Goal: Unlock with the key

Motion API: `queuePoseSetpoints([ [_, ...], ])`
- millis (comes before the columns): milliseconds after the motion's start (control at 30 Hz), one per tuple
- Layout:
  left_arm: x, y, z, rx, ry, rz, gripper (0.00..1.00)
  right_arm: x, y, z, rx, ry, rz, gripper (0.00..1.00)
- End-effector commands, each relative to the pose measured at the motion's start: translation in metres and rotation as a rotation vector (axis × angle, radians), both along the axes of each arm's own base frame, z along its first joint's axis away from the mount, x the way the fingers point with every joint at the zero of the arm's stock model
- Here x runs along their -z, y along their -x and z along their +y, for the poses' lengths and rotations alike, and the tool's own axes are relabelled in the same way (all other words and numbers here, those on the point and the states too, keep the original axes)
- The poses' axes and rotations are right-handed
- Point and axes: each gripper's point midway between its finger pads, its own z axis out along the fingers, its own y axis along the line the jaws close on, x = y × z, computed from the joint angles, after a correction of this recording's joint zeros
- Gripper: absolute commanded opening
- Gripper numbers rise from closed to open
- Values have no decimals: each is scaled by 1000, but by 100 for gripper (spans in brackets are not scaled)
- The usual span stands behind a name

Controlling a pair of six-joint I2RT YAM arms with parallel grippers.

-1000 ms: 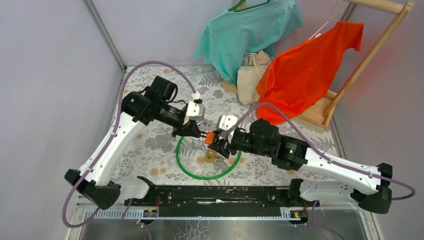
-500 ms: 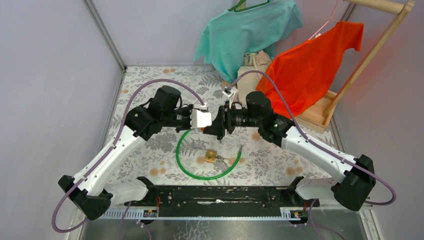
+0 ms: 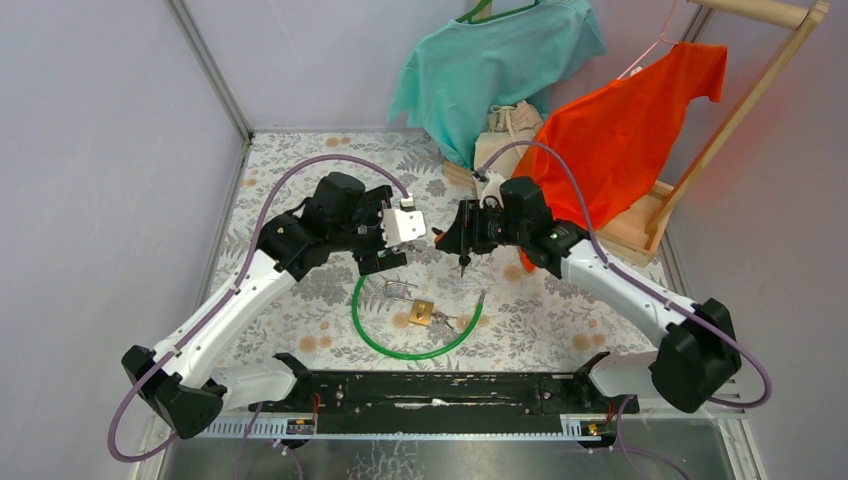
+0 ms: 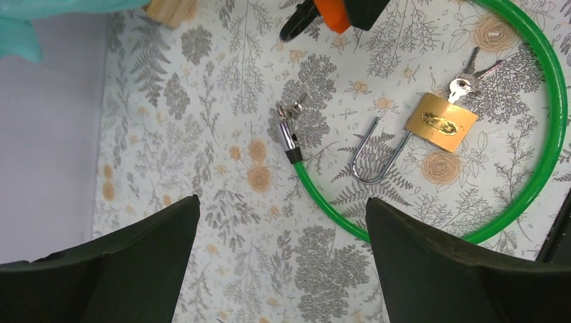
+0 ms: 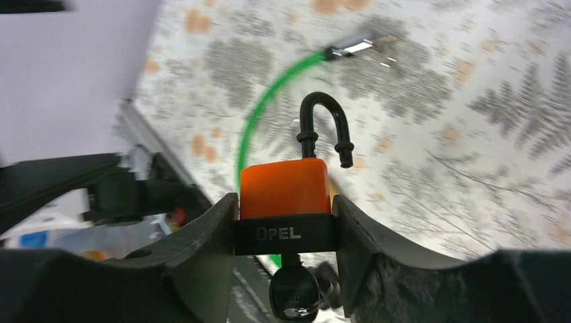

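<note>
Nearest the arm bases, a thin green cable loop (image 3: 415,357) lies on the grey floral-printed table cover (image 3: 320,320). Inside the loop rests a small brass padlock (image 4: 441,121), flat on its side with its steel shackle swung out and a bunch of silver keys (image 4: 464,81) at its other end. The cable's metal-tipped end (image 4: 288,138) lies just beside the shackle. Above this, the left gripper (image 4: 281,200) hangs with its dark fingers spread wide and nothing between them. Facing it, close but apart, the right gripper (image 5: 284,202) clamps a black-banded orange padlock (image 5: 283,185) across its body. That lock is off the table, its black shackle (image 5: 323,128) has one leg free of the body, and a black-headed key (image 5: 293,293) sits in its keyway. Farthest back hang a teal shirt (image 3: 490,70) and an orange shirt (image 3: 620,140) on a pale wooden rack (image 3: 740,110), with a beige cloth bag (image 3: 500,150) between them.
</note>
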Motion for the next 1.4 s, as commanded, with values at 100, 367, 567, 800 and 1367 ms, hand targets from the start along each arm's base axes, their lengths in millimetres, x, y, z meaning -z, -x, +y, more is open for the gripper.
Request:
queuePoseSetpoints([
  [100, 2, -26, 9, -231, 107, 66, 100, 57, -45, -20, 101, 275, -54, 0],
  [367, 2, -47, 26, -401, 143, 120, 100, 101, -58, -9, 73, 341, 27, 6],
  [567, -7, -64, 40, -518, 145, 59, 100, 126, -55, -6, 61, 358, 92, 25],
  [800, -18, -65, 43, -522, 167, 54, 100, 147, -49, 0, 37, 367, 148, 33],
  [1367, -14, -73, 60, -600, 216, 92, 100, 105, -73, -21, 144, 426, -12, 99],
])
